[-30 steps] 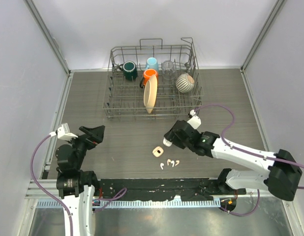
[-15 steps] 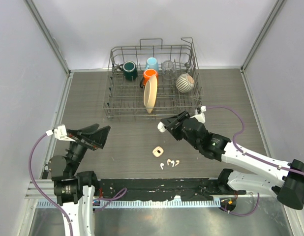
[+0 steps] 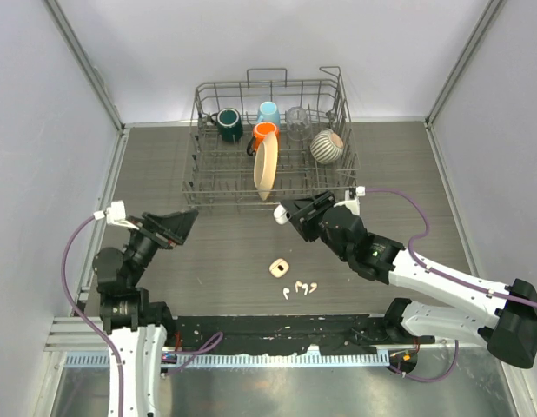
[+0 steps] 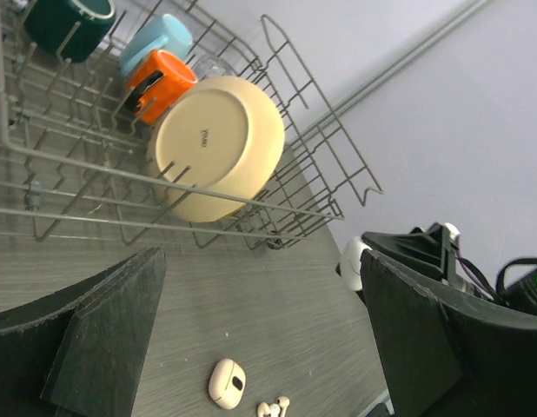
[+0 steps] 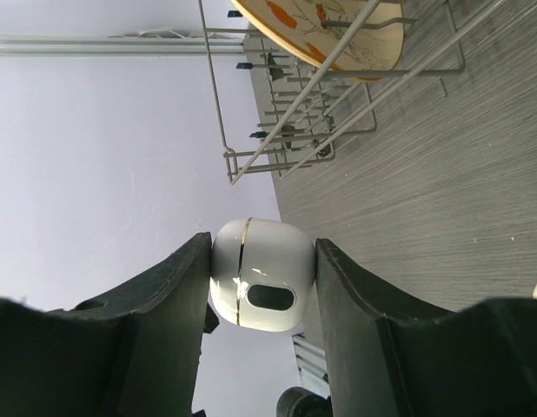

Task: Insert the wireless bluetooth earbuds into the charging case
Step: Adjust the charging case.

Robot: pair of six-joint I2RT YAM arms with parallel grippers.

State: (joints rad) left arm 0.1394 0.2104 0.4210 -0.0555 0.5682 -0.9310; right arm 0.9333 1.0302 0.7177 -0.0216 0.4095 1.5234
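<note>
Four tiny white earbuds (image 3: 301,287) lie together on the table near the front edge; they also show in the left wrist view (image 4: 273,407). A cream charging case (image 3: 278,268) lies closed just left of them, also seen in the left wrist view (image 4: 226,383). My right gripper (image 3: 284,215) is shut on a white charging case (image 5: 262,274) and holds it closed in the air, just in front of the dish rack. My left gripper (image 3: 177,224) is open and empty, raised at the left, pointing toward the middle of the table.
A wire dish rack (image 3: 192,174) stands at the back, holding a cream plate (image 3: 265,169), a green mug (image 3: 228,123), an orange mug (image 3: 265,131), a blue cup (image 3: 268,111), a glass and a striped bowl (image 3: 327,146). Walls close both sides.
My right gripper has lifted the white case and carried it left and back toward the rack. My left gripper has risen and swung forward toward the table's middle.
</note>
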